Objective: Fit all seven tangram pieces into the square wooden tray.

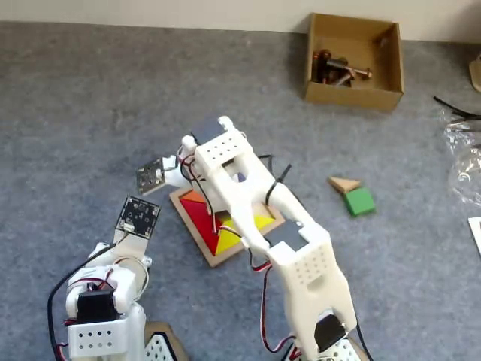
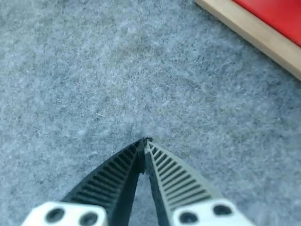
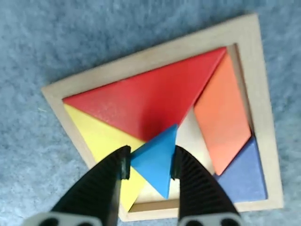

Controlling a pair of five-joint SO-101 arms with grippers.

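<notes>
The square wooden tray [image 3: 141, 61] holds a red triangle [image 3: 146, 99], a yellow triangle [image 3: 101, 134], an orange parallelogram [image 3: 223, 113] and a dark blue triangle [image 3: 244, 174]. My right gripper [image 3: 150, 162] is opening around a light blue triangle [image 3: 155, 160], at the bare gap in the tray's middle. In the high view the right arm [image 1: 240, 188] stretches over the tray [image 1: 192, 233]. A green square [image 1: 359, 201] and a tan triangle [image 1: 344, 183] lie on the carpet to the right. My left gripper [image 2: 145, 141] is shut on nothing over carpet, near a tray edge [image 2: 244, 23].
A cardboard box [image 1: 353, 60] with brown items stands at the back right. Clear plastic and cables [image 1: 462, 150] lie at the right edge. The left arm [image 1: 113, 278] stands at the lower left, beside the tray. Grey carpet covers the table.
</notes>
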